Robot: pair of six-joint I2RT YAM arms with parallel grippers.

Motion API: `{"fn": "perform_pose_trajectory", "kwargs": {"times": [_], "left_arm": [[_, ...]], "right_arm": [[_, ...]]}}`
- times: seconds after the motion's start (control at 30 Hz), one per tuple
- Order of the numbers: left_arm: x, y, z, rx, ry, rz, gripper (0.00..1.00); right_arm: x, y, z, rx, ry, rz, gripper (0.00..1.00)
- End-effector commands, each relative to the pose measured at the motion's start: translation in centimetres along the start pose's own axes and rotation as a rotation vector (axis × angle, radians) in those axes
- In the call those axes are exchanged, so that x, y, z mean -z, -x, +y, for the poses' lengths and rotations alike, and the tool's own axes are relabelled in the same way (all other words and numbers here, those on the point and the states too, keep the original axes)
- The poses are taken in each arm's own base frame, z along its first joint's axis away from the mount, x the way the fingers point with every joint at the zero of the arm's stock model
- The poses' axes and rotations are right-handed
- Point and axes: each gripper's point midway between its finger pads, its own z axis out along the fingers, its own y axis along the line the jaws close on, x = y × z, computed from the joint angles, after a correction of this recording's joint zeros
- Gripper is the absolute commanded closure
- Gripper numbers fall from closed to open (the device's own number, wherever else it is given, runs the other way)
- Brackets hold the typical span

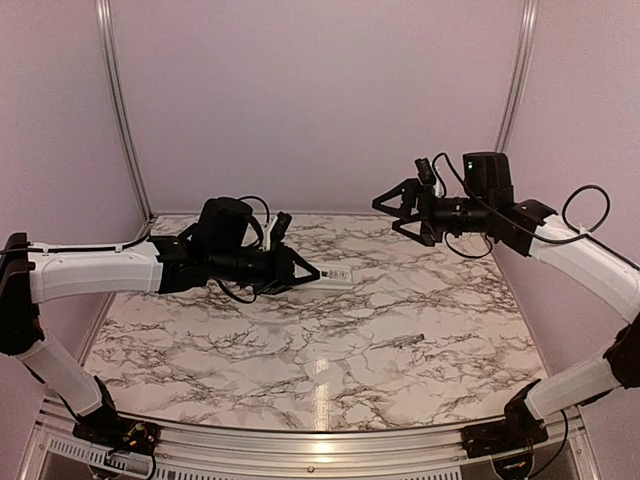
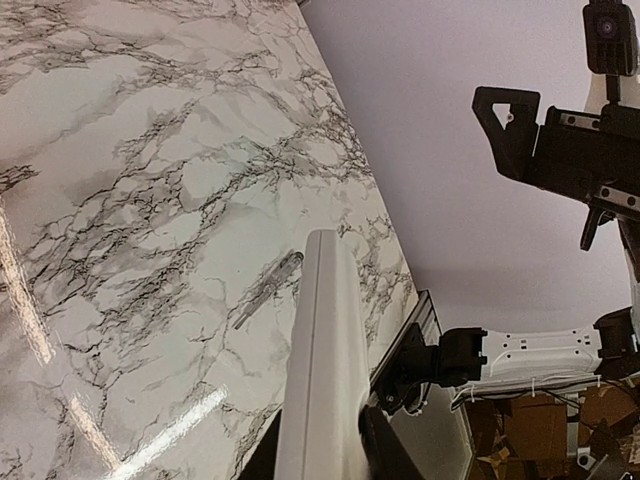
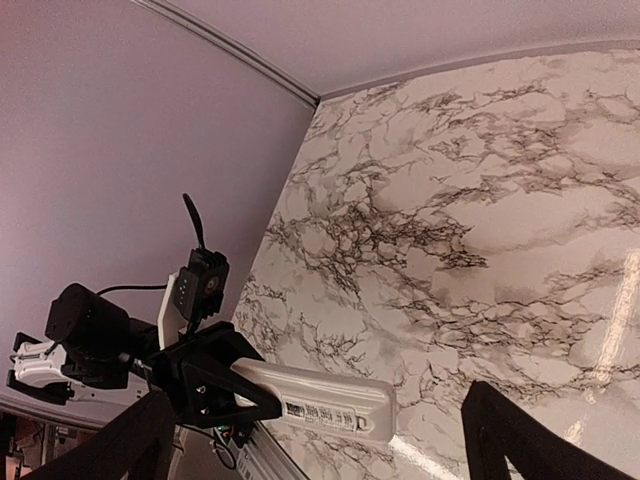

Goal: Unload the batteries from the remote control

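While L gripper (image 1: pixel 303 271) clamps remote control (image 1: pixel 336 273), R gripper (image 1: pixel 386 212) gapes wide — empty, well apart.

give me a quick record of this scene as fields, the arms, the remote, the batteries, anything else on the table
left gripper: shut on the remote control, holding it off the table
right gripper: open, empty, up in the air facing the remote control's free end
remote control: roughly level, label side towards the right wrist camera
batteries: none visible in any view
also on table: thin grey stick, lying alone towards the right
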Motion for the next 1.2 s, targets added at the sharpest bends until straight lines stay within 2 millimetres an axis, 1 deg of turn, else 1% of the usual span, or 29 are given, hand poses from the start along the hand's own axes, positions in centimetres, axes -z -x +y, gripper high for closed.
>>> {"fn": "perform_pose_trajectory", "kwargs": {"times": [0.0, 0.1, 0.2, 0.33, 0.37, 0.43, 0.5, 0.6, 0.67, 0.73, 0.93, 1.0, 1.13, 1.17], "left_arm": [[0.3, 1.2, 0.0, -0.011, 0.033, -0.034, 1.00], [0.5, 1.3, 0.5, 0.009, 0.057, -0.053, 1.00], [0.7, 1.3, 0.7, 0.030, 0.068, -0.071, 1.00], [1.2, 1.9, -0.1, 0.005, 0.043, -0.098, 1.00], [1.2, 2.4, -0.6, -0.008, 0.023, -0.111, 1.00], [0.6, 2.9, -0.6, -0.004, 0.017, -0.103, 1.00], [-0.3, 3.2, -0.8, -0.003, 0.009, -0.081, 1.00], [-1.5, 3.0, -1.4, 0.002, -0.031, -0.038, 1.00], [-1.9, 3.4, -1.8, 0.004, -0.046, -0.027, 1.00], [-2.1, 3.9, -2.7, 0.011, -0.073, -0.021, 1.00], [-2.4, 5.1, -4.4, 0.018, -0.112, -0.023, 1.00], [-2.5, 5.2, -4.1, 0.038, -0.088, -0.015, 1.00], [-2.8, 5.7, -4.8, 0.078, -0.115, -0.020, 1.00], [-2.9, 5.7, -4.7, 0.099, -0.114, -0.016, 1.00]], "right_arm": [[0.3, -0.7, 0.4, -0.047, 0.036, -0.010, 0.02], [0.6, -1.0, 0.4, -0.068, 0.065, -0.038, 0.02], [0.7, -1.4, -0.2, -0.094, 0.042, -0.033, 0.02], [0.9, -1.8, -0.7, -0.085, 0.006, -0.019, 0.02], [0.9, -2.0, -0.7, -0.081, 0.009, -0.008, 0.02], [0.8, -2.2, -0.4, -0.067, 0.026, 0.015, 0.03], [0.9, -2.1, 0.3, -0.046, 0.054, 0.016, 0.04], [1.1, -1.5, 1.5, -0.013, 0.087, 0.013, 0.05], [1.2, -1.4, 2.1, 0.004, 0.107, 0.019, 0.06], [1.3, -1.2, 2.5, 0.017, 0.122, 0.019, 0.06], [1.2, -1.2, 2.7, 0.018, 0.133, 0.021, 0.08], [1.1, -1.0, 2.7, 0.014, 0.131, 0.016, 0.09], [1.1, -0.6, 2.7, 0.016, 0.122, 0.005, 0.11], [1.1, -0.6, 2.7, 0.015, 0.120, 0.008, 0.11]]}}
